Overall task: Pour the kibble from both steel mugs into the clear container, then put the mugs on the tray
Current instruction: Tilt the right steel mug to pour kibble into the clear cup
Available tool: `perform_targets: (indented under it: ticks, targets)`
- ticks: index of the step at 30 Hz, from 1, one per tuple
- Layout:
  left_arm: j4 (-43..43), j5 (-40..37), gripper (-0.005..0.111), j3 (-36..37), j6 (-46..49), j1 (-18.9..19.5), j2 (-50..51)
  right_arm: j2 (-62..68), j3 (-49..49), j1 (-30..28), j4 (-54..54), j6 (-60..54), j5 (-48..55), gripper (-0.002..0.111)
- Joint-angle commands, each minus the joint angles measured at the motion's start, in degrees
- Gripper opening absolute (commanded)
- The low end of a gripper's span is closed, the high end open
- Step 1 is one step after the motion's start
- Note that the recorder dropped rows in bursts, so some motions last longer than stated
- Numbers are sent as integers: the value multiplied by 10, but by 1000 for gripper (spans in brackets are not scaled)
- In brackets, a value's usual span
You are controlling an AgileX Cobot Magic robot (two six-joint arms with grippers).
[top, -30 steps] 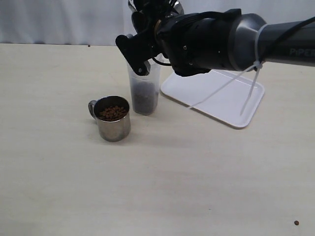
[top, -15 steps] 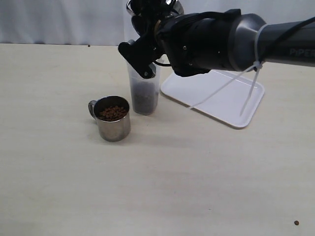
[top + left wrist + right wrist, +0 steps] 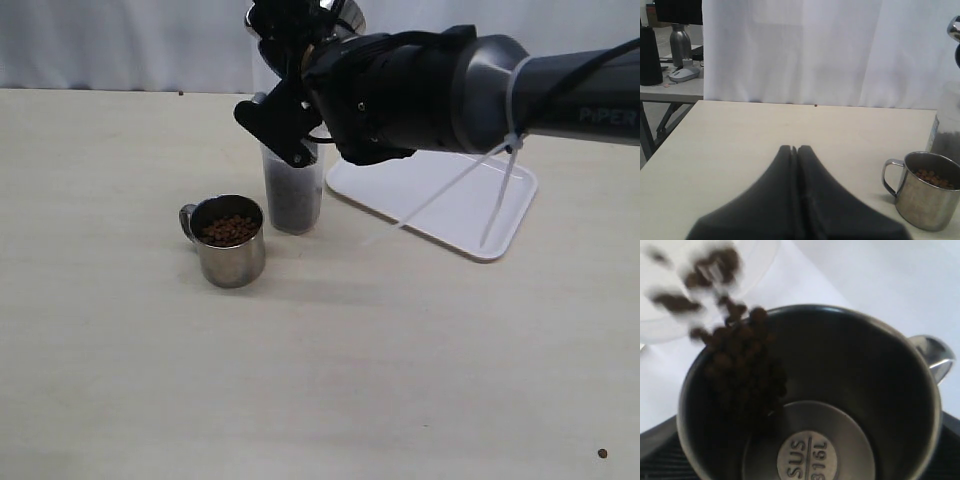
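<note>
**Item 1: held steel mug** [image 3: 830, 390]. It is clamped between the fingers of the right gripper [image 3: 285, 80], which stand wide across its body. The mug is tipped steeply, with its mouth directly above the clear container [image 3: 292, 190]. Its base stamp is bare and a clump of kibble [image 3: 740, 370] is sliding over the lip.

**Item 2: clear container.** It stands just below the right fingers and is partly filled with dark pellets. Judged light, tall and easy to topple, so the mug lip is best kept off its rim.

**Item 3: standing steel mug** [image 3: 232, 250]. It sits upright on the table [image 3: 150, 380], below the right fingers and beside the container, and is full of pellets. It is ahead of the left gripper [image 3: 796, 150], whose fingers are pressed together on nothing.

- Handling (judged): rigid, polished and slippery, and heavier while loaded.
- Where to hold (judged): squarely across the wall below the rim rather than by the small loop handle, and keep it level until it is over the container.

**Item 4: tray** [image 3: 400, 185]. It lies beyond the container on the far side from the standing mug, under the right arm. No mug is on it yet.

**Note on the kibble:** loose, dry and round, so likely to bounce and roll if poured fast
</note>
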State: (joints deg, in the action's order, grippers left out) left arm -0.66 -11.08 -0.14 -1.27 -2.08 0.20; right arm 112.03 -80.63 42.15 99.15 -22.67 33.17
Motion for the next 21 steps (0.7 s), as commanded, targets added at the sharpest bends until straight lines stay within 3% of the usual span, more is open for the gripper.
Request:
perform_targets:
  ticks: [1,21]
  targets:
    - [0,5,0,1,0,1,-2,-5,1,0,8,-44,8,5]
    - [0,5,0,1,0,1,-2,-5,0,12,8,-48,2,5]
